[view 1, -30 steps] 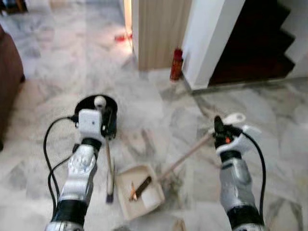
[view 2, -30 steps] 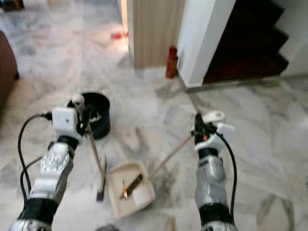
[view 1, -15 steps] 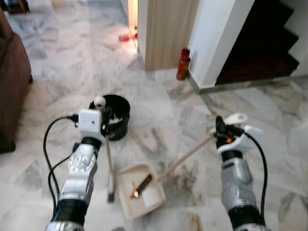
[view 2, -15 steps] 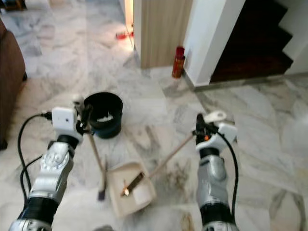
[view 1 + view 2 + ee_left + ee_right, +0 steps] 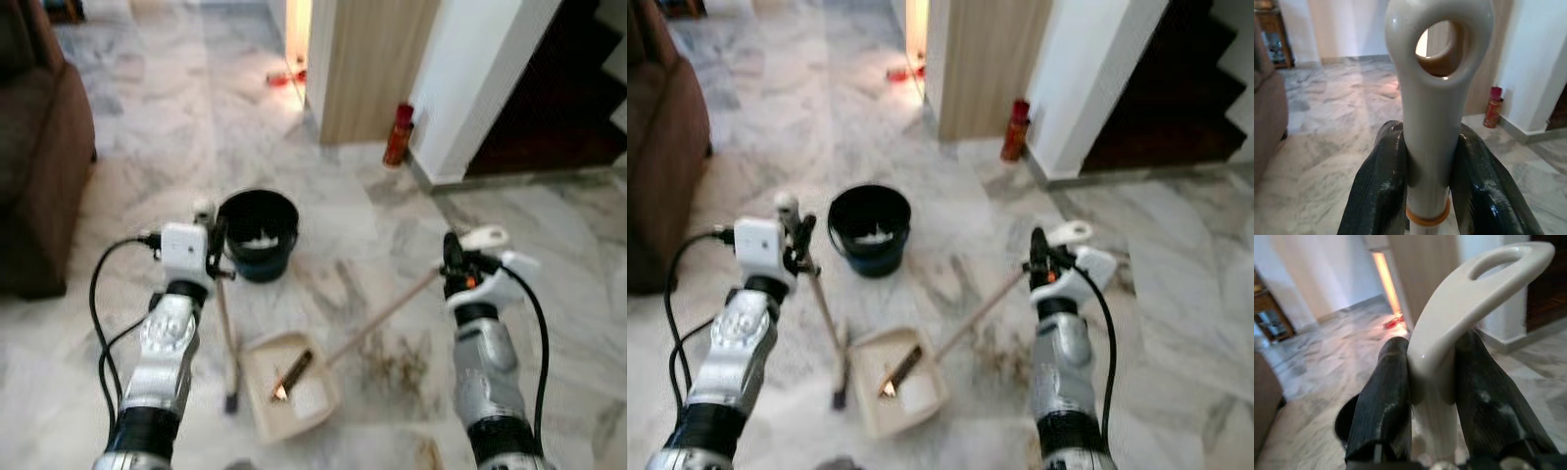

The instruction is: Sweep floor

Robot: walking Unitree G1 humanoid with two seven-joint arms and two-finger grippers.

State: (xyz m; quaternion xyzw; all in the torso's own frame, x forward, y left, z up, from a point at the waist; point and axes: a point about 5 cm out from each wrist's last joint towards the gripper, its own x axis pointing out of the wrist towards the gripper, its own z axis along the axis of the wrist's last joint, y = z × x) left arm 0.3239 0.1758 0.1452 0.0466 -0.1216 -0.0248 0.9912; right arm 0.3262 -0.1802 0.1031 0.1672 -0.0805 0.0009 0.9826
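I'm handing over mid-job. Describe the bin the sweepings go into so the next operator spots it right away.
Start at the brown sofa on the left of the marble floor. Just ahead of the left gripper and beyond the cream dustpan stands the bucket. It is the one round, black, open-topped container, with something white inside.

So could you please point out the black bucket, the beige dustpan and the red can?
Black bucket (image 5: 259,236), left eye view, front wall.
Beige dustpan (image 5: 312,399), left eye view, tray floor.
Red can (image 5: 398,134), left eye view, body.
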